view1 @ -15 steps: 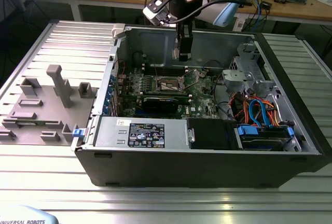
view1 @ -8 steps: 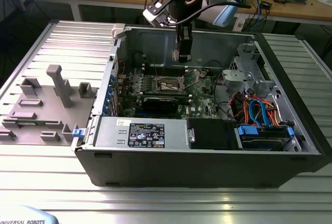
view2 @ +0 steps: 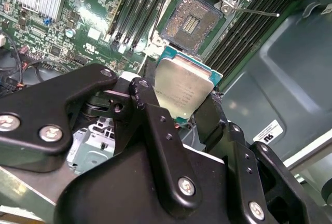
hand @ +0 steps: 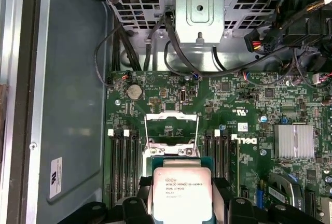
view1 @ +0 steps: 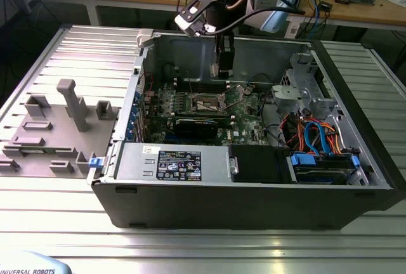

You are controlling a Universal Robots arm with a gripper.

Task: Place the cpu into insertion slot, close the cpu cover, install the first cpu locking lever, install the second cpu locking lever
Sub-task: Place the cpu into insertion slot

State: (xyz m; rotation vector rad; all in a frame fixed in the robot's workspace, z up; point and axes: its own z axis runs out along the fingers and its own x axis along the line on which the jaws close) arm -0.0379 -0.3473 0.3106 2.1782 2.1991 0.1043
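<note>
The end effector (view2: pixel 179 105) is closed on the cpu (view2: pixel 184 84), gripping two opposite edges. The cpu hangs above the uncovered slot (view2: pixel 189 24), apart from it, inside the case (view1: pixel 254 204).

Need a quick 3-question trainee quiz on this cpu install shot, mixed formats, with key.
1. Multiple choice: the gripper is shut on A) a memory stick B) the cpu C) a cable.
2. True or false: the cpu already sits in the insertion slot.
3. Fill in: in the exterior view, the grey fixture plate lies outside the computer case on the view's ____.
Key: 1 B; 2 false, the slot's contacts are bare; 3 left.
</note>
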